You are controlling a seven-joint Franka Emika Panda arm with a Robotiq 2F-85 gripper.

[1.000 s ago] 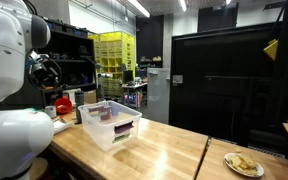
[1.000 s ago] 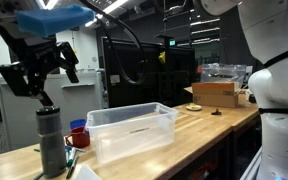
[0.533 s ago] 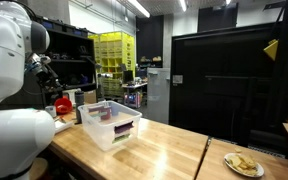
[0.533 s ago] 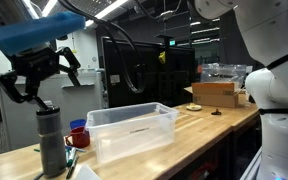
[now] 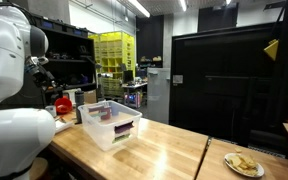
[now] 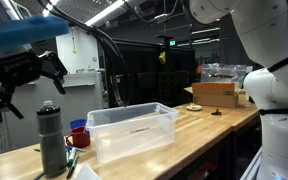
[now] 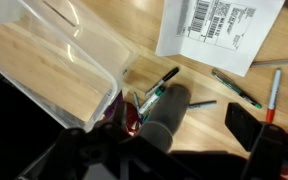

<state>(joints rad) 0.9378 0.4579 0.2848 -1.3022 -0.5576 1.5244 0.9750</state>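
A tall grey bottle (image 6: 51, 139) with a dark cap stands upright on the wooden table (image 6: 199, 128), next to a red cup (image 6: 77, 135) and a clear plastic bin (image 6: 134, 131). My gripper (image 6: 26, 86) hangs open above and to the left of the bottle, holding nothing. In the wrist view the bottle (image 7: 164, 116) is seen from above, just ahead of my gripper (image 7: 174, 166), whose dark fingers (image 7: 84, 160) fill the bottom edge. The red cup (image 7: 130, 116) stands beside the bin (image 7: 54, 60). In an exterior view the gripper (image 5: 44, 72) is partly hidden by the robot's white body.
A printed sheet with a barcode (image 7: 219, 30), loose markers (image 7: 234, 88) and a small black object (image 7: 246, 126) lie near the bottle. A cardboard box (image 6: 214, 93) sits further along the table. A plate of food (image 5: 244, 163) rests near the table's other end.
The open gripper has drifted down and sideways away from the bottle's top. The bottle, cup and bin have not moved.
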